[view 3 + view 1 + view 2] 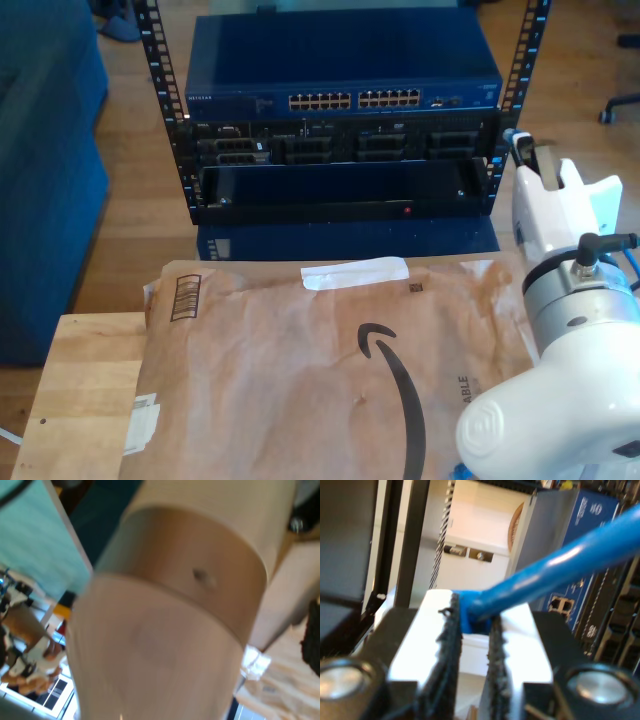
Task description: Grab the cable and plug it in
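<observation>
My second gripper (pixel 472 616) is shut on the cable (pixel 560 565), a bright-blue cord that comes out from between the black pads (pixel 447 645) and runs off up and away. The plug end is hidden between the jaws. Beyond the gripper stands a blue network device (pixel 590 525) with small ports (pixel 560 603). In the exterior view, a blue switch (pixel 345 75) with a row of ports (pixel 355 100) tops a rack. A white arm (pixel 560 300) reaches toward the rack's post on the exterior view's right. The first wrist view is close on a blurred pale cylinder (pixel 170 630).
A brown paper mailer (pixel 300 370) lies over a wooden table (pixel 70 390) in front of the rack. Black perforated rack posts (pixel 160 90) flank the equipment. A blue sofa (pixel 40 180) fills the exterior view's left. Black rack rails (pixel 410 540) stand close beside my second gripper.
</observation>
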{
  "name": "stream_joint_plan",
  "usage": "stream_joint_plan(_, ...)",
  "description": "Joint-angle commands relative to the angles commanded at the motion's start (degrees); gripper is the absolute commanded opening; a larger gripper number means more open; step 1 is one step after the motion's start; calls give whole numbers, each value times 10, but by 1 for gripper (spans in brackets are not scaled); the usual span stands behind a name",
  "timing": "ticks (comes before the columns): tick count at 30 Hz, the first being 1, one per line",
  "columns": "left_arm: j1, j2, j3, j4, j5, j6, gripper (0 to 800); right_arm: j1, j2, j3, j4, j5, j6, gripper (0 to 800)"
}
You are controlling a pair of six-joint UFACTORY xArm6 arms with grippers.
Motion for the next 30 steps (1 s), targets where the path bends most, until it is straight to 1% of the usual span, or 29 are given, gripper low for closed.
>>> stream_joint_plan(2, 24, 0, 7, 21, -25, 17, 800, 5, 4, -3, 4, -6, -2, 47)
stream_joint_plan(4, 51, 0, 14, 38, -66, 40, 800, 9, 5, -7, 12, -7, -11, 45)
stream_joint_plan(9, 122, 0, 63, 39, -191, 104, 800, 28, 7, -22, 48, -7, -31, 28)
stream_joint_plan(11, 164, 0, 72, 38, -221, 124, 800, 33, 7, -25, 61, -7, -40, 26)
stream_joint_plan(13, 181, 0, 74, 35, -235, 131, 800, 47, 11, -34, 75, -8, -46, 19)
stream_joint_plan(15, 184, -1, 73, 34, -234, 133, 800, 81, 34, -49, 99, -19, -46, 10)
stream_joint_plan(17, 195, -1, 74, 34, -236, 135, 800, 118, 73, -85, 123, -45, -47, 6)
stream_joint_plan(19, 212, -7, 74, 33, -236, 136, 800, 144, 119, -122, 147, -59, -47, 6)
stream_joint_plan(21, 230, -8, 74, 33, -237, 139, 800, 159, 161, -154, 159, -62, -54, 4)
stream_joint_plan(24, 263, -9, 73, 20, -237, 155, 800, 166, 201, -194, 178, -62, -54, 4)
stream_joint_plan(26, 283, -9, 74, 13, -238, 163, 800, 167, 214, -203, 196, -62, -55, 4)
stream_joint_plan(30, 282, -9, 80, -4, -237, 164, 800, 166, 211, -202, 197, -61, -55, 4)
